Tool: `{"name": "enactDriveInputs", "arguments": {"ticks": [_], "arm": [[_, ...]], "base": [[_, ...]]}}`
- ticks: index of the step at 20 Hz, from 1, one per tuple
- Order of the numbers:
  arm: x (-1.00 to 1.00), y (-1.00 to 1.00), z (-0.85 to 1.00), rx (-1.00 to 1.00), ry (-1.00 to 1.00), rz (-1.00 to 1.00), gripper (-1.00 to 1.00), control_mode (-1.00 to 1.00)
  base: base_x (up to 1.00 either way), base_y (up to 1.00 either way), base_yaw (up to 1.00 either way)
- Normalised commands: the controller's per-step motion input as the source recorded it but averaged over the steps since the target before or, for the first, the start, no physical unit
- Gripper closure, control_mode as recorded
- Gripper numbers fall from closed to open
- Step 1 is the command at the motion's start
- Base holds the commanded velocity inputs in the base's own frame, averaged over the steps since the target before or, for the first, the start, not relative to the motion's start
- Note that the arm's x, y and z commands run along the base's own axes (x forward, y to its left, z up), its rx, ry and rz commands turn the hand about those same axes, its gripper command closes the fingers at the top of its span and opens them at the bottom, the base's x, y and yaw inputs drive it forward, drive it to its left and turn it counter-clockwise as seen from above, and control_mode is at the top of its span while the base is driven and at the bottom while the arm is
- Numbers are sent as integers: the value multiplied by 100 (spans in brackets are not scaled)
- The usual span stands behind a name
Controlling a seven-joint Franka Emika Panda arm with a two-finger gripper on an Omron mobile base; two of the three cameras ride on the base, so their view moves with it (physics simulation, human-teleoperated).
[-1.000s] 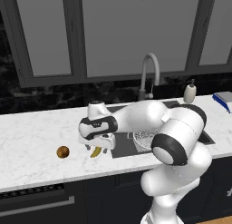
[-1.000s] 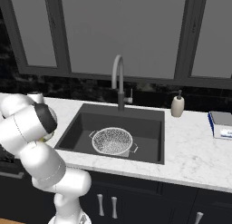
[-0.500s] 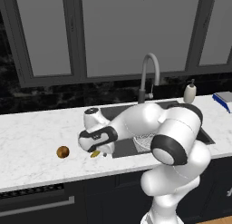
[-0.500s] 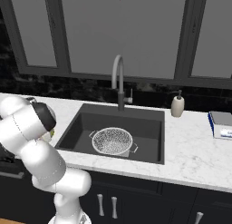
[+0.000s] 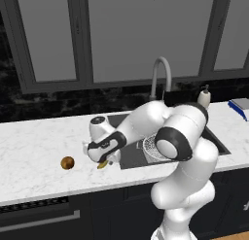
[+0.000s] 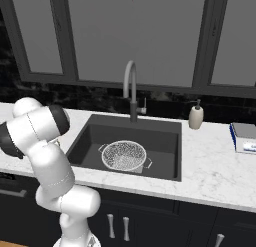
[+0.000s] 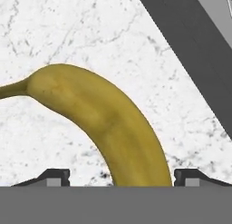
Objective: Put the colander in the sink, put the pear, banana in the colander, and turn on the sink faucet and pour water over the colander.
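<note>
While parted, jaws flank banana [image 7: 108,128], lying on marble counter [image 7: 68,37]

Colander [image 6: 124,155] in sink [image 6: 165,136]; banana [image 7: 104,123] on counter [image 5: 34,146] just left of sink, pear [image 5: 67,162] further left.

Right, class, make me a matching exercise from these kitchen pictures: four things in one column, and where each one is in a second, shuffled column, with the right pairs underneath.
Things:
1. colander
2. pear
3. banana
4. soap bottle

Places:
A. on the counter, right of the sink
B. between the fingertips of the gripper, lying on the counter
C. alone on the counter, left of the gripper
D. on the sink floor

Pairs: 1-D, 2-C, 3-B, 4-A
</note>
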Motion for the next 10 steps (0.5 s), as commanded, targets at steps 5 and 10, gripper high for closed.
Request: {"name": "enactDriveInputs", "arguments": {"ticks": [5,10], "arm": [[14,1,-23,-3,0,0,100,-100],[-2,-8,-18,-6,-2,0,100,-100]], "base": [[0,0,0],[0,0,0]]}}
